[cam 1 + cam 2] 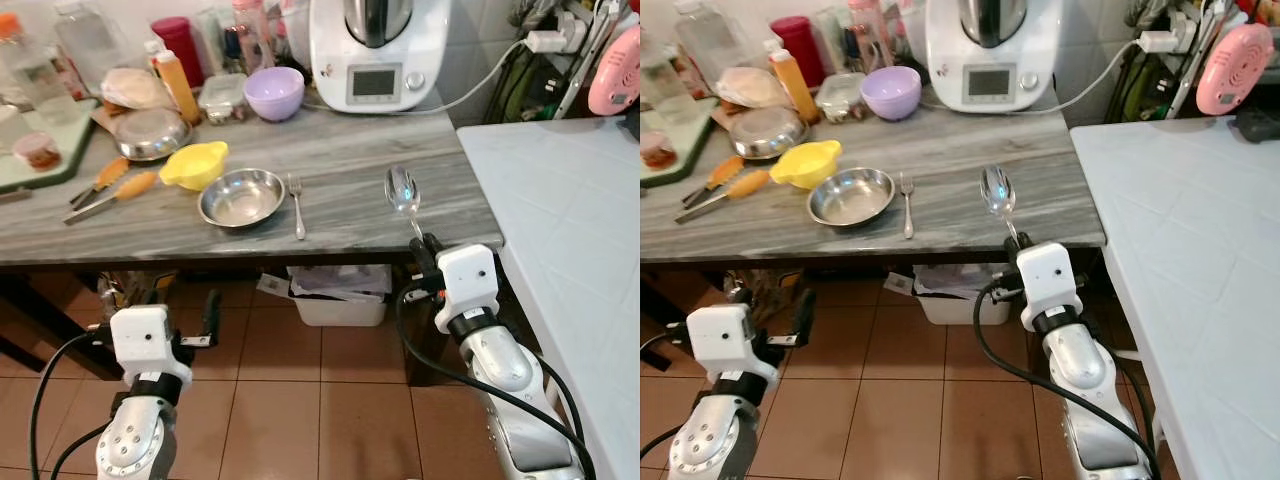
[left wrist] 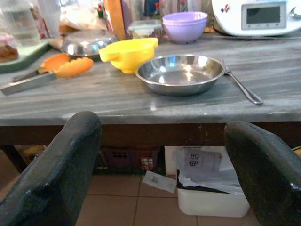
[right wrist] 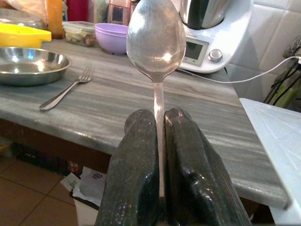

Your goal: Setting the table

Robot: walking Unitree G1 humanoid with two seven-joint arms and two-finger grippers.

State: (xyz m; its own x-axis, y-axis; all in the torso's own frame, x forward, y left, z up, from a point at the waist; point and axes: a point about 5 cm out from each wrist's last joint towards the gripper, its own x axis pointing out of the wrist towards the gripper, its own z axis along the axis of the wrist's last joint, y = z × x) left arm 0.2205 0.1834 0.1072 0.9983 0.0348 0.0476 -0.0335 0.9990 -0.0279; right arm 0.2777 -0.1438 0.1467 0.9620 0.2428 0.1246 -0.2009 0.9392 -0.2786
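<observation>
Right wrist view shows the right gripper [image 3: 159,141] clamped on the spoon [image 3: 155,42]; left gripper [image 2: 164,174] gapes empty.

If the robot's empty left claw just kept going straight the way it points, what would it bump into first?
Probably one of the things standing on the grey marble-patterned tabletop, which lie straight ahead between the open black fingers of the left gripper. The shallow round steel bowl sits just beyond the front edge. Depth is uncertain.
</observation>
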